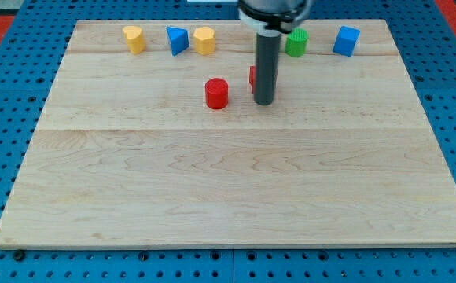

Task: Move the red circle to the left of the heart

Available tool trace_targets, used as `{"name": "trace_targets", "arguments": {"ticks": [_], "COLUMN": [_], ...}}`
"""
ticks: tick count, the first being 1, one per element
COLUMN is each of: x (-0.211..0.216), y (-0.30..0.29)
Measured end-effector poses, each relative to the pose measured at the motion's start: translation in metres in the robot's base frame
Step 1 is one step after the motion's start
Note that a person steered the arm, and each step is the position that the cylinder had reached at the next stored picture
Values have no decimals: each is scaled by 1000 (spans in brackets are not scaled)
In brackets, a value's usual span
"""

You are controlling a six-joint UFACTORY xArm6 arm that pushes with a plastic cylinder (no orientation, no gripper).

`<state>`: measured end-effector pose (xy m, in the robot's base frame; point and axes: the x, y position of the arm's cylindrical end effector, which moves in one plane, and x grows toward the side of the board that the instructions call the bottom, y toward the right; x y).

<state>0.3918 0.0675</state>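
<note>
The red circle (217, 93), a short red cylinder, stands on the wooden board (228, 181) a little above its middle. My tip (263, 103) rests on the board just to the right of the red circle, a small gap apart. A second red block (252, 77) shows only as a sliver behind the rod's left side; its shape is hidden. A yellow heart-like block (134, 38) stands near the top left edge, far to the upper left of the red circle.
Along the top edge stand a blue triangle-like block (178, 39), a yellow hexagon-like block (204, 39), a green block (296, 42) and a blue block (346, 40). The board lies on a blue pegboard table (0, 157).
</note>
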Motion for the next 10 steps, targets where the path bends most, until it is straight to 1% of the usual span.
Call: {"name": "trace_targets", "arguments": {"ticks": [1, 3, 4, 5, 6, 7, 8, 9, 10], "x": [0, -62, -28, -31, -37, -12, -37, -86, -116], "y": [-21, -221, -198, -261, -296, -298, -320, -302, -297]}}
